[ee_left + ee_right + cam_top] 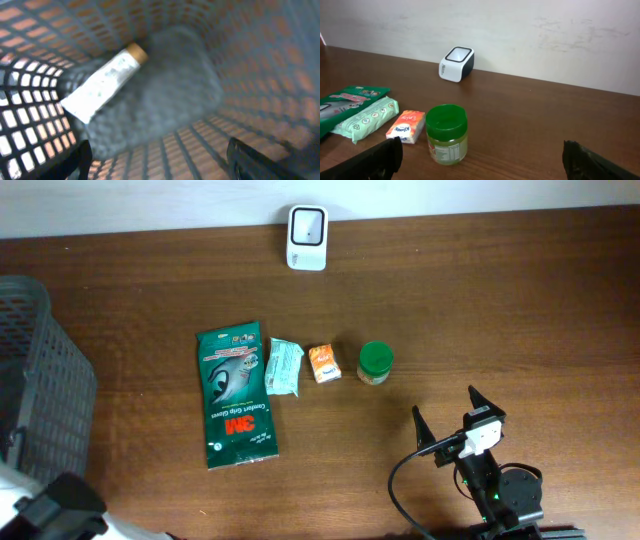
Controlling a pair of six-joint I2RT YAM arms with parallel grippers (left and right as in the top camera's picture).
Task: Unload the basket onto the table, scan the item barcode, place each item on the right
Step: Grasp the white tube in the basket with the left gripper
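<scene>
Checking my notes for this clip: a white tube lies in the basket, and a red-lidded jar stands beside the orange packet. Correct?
Not quite. The jar has a green lid, not red; the right wrist view shows it. The white tube does lie in the basket, and the jar stands beside the orange packet.

Four packaged goods lie in a row at the middle of one wooden table (520, 310). From left to right they are one large green packet (236, 395), one pale green tissue pack (284, 367), one small orange box (323, 364) and one jar with a green lid (375, 363). One white scanner (307, 238) stands at the far edge. One dark mesh basket (40, 370) sits at the left, with one white tube (102, 85) lying inside it.
</scene>
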